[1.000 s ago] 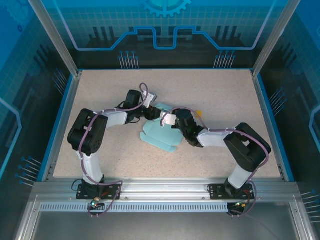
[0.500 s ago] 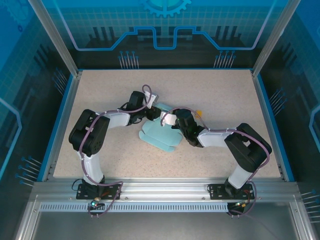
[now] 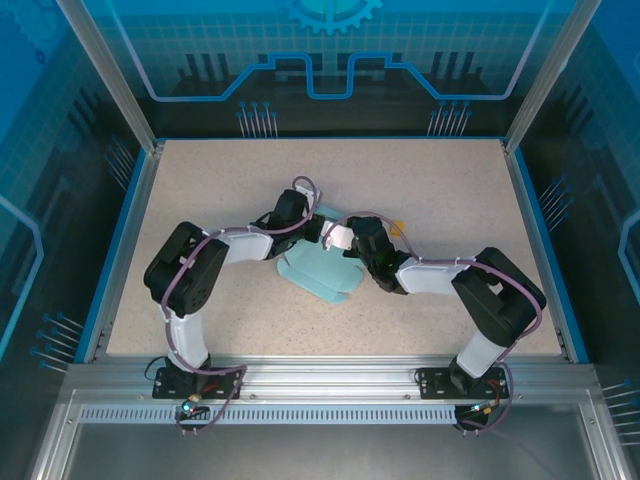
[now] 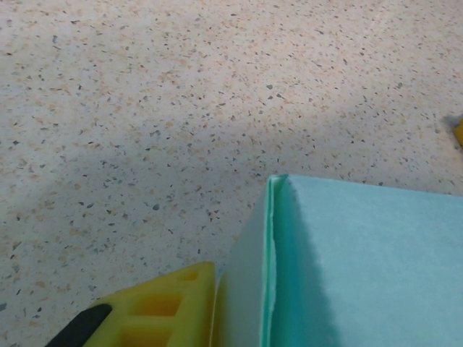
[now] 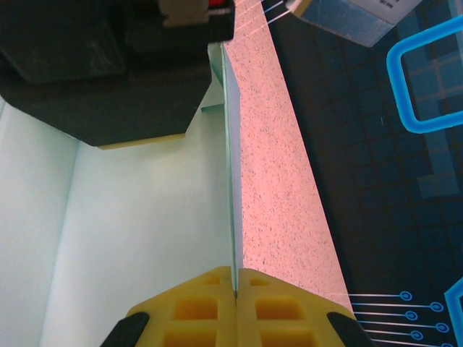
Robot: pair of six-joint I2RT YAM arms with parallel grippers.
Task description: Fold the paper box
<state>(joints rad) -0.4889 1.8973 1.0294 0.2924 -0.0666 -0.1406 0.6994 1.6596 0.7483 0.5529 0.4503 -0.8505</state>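
Paper box [image 5: 145, 217] between shut R jaws

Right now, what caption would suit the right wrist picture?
The right gripper, yellow-fingered, pinches one thin wall of the pale light-blue card box.

paper box [image 3: 315, 277] mid. hid. under arms [image 3: 262, 240]

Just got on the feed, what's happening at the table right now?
Both arms are on the paper box in mid-table. The right gripper is shut on the edge of one upright wall. The left gripper is at a corner of the box, a finger against a wall's outer side; whether it grips yet is unclear.
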